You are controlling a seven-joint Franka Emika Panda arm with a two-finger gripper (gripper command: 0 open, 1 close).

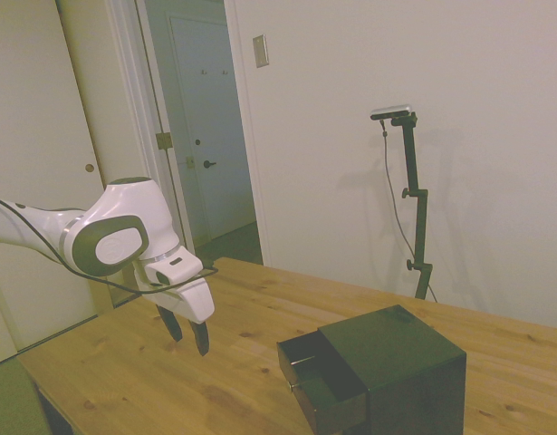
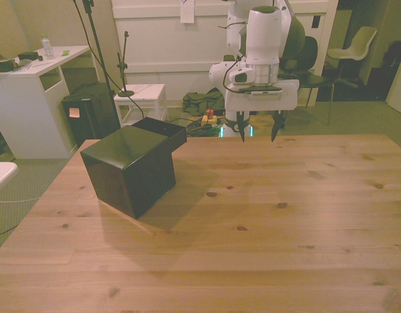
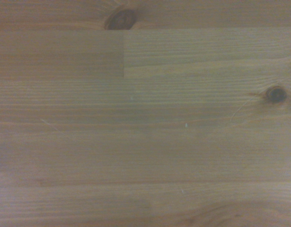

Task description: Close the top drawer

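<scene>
Hand [image 2: 257, 134], fingers spread and empty, hangs well apart from pulled-out top drawer [image 1: 316, 366].

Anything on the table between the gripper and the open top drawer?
No. In the side view, only bare wooden table separates the open gripper from the top drawer; the front view agrees.

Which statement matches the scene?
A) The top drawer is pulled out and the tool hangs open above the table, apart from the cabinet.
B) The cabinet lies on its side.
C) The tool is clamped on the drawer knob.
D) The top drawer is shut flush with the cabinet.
A: in the side view the top drawer juts from the upright cabinet, while the tool hangs open over bare table, touching nothing.
</scene>
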